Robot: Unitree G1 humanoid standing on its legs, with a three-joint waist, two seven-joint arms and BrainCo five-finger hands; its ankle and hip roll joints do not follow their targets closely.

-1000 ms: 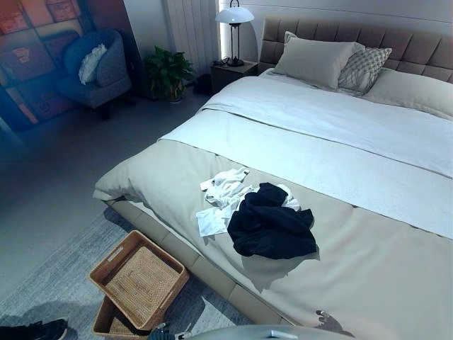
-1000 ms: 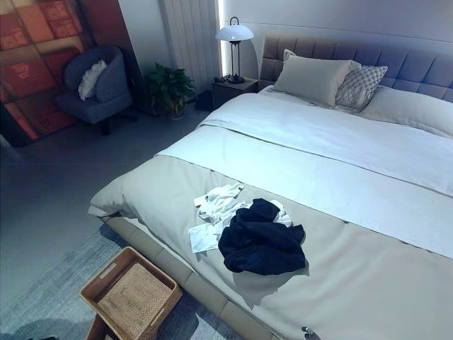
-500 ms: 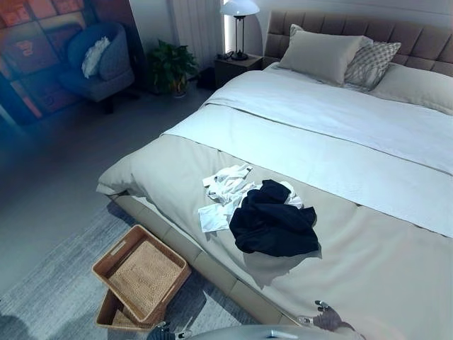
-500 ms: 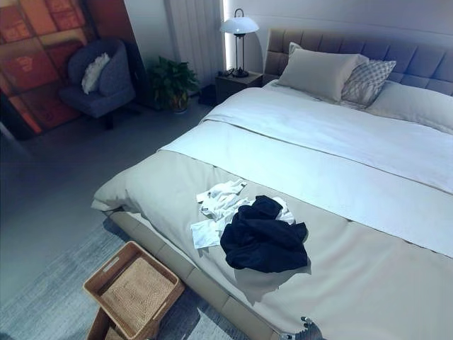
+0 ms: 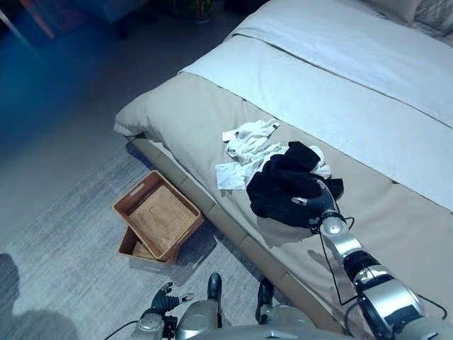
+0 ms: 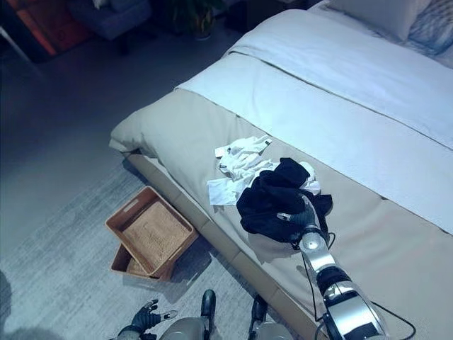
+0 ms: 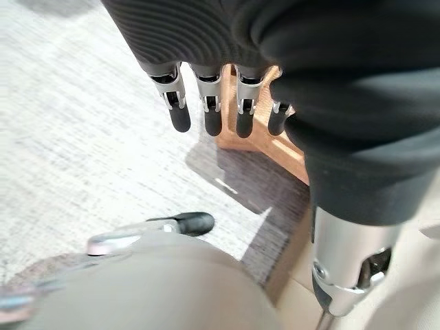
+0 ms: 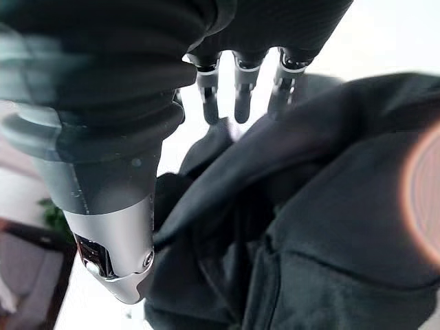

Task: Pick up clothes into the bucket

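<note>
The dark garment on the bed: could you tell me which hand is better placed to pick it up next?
The right hand. It is already at the dark garment on the bed, fingers slanted at the cloth. The left hand hangs low over the rug, away from the clothes.

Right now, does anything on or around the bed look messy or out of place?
Yes: a crumpled dark garment and white clothes lie heaped on the otherwise smooth bed, and two baskets sit crookedly stacked on the floor beside it.
</note>
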